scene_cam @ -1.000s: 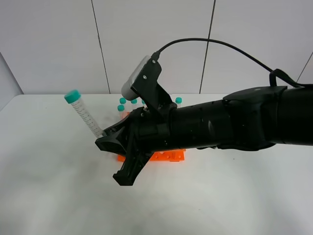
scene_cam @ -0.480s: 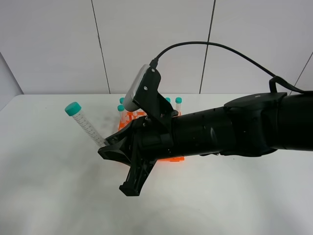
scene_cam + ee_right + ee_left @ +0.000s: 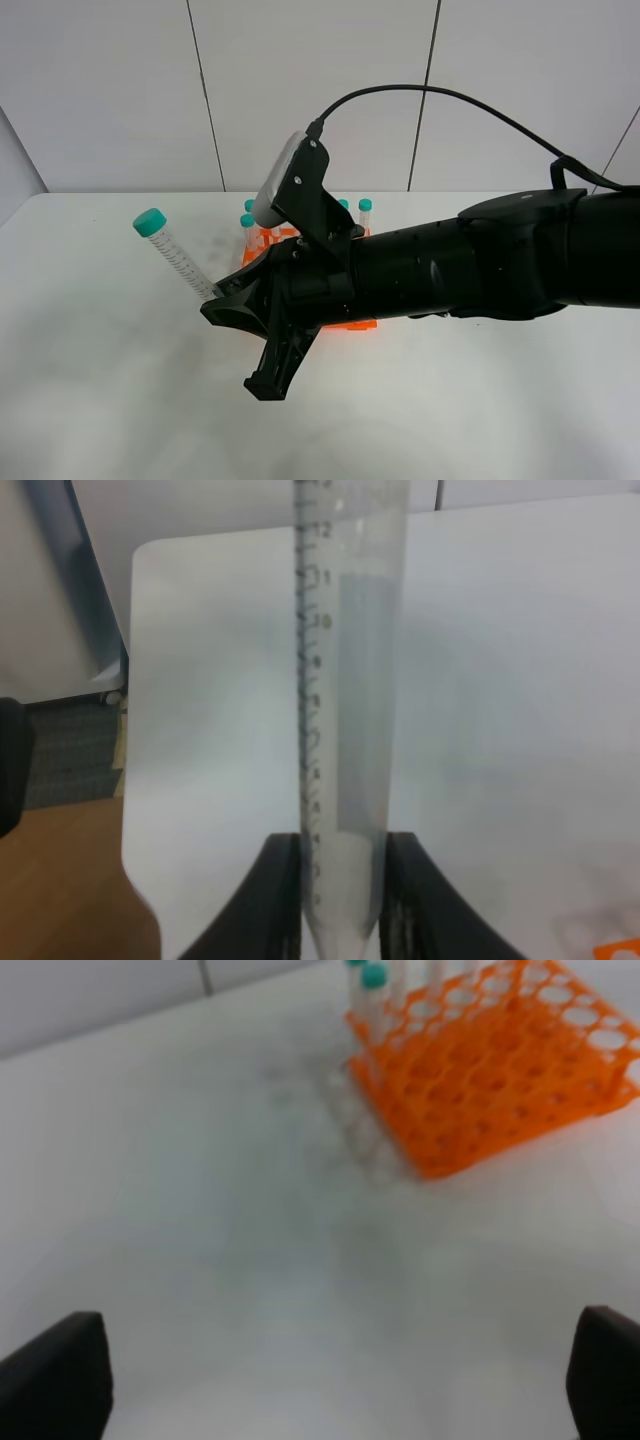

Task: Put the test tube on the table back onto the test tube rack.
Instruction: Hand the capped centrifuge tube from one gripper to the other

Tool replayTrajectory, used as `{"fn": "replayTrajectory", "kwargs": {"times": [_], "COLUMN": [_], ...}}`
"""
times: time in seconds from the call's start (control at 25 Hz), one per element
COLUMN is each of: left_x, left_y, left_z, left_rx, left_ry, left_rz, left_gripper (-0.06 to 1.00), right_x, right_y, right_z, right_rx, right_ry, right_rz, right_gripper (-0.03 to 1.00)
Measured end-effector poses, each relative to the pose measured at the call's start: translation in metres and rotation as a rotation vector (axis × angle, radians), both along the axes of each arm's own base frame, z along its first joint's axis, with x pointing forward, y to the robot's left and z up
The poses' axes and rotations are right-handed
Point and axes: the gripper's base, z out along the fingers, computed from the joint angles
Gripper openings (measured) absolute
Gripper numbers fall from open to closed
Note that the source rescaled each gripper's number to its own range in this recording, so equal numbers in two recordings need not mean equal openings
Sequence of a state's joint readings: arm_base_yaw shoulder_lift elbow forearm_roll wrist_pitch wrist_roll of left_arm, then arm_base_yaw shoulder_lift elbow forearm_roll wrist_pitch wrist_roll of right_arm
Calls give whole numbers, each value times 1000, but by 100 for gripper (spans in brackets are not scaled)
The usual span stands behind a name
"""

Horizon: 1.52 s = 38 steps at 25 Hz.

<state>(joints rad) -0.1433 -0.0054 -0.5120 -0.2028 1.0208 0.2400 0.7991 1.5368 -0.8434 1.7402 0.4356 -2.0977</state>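
Right arm (image 3: pixel 480 265) reaches across from the right side, black and bulky, covering most of the middle. Right gripper (image 3: pixel 212 298) is clamped on the pointed lower end of the test tube (image 3: pixel 180 258). Tube is tilted, teal cap up and away from the arm, clear of the table (image 3: pixel 90 380). Orange test tube rack (image 3: pixel 350 321) sits behind the arm, mostly hidden. Several capped tubes (image 3: pixel 365 207) stand in it. Grey wrist camera (image 3: pixel 285 180) rides on top of the arm, with a black cable (image 3: pixel 440 93) looping off it.
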Motion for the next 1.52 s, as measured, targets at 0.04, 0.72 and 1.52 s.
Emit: {"fn": "replayTrajectory", "kwargs": {"times": [0.04,0.72,1.52], "left_x": [1,118,173], "left_y": [0,-46,-76], "left_z": [2,21,19], "left_rx": [-7,-229,-344], "left_ry": [-24,61,84], "left_rz": [-21,-205,-357], "left_gripper": [100,100,100], "right_x": [0,0,0], "right_y": [0,0,0], "right_z": [0,0,0], "right_rx": [0,0,-3], "right_ry": [0,1,-1], "right_rz": [0,-1,-5], "right_gripper": [2,2,2]}}
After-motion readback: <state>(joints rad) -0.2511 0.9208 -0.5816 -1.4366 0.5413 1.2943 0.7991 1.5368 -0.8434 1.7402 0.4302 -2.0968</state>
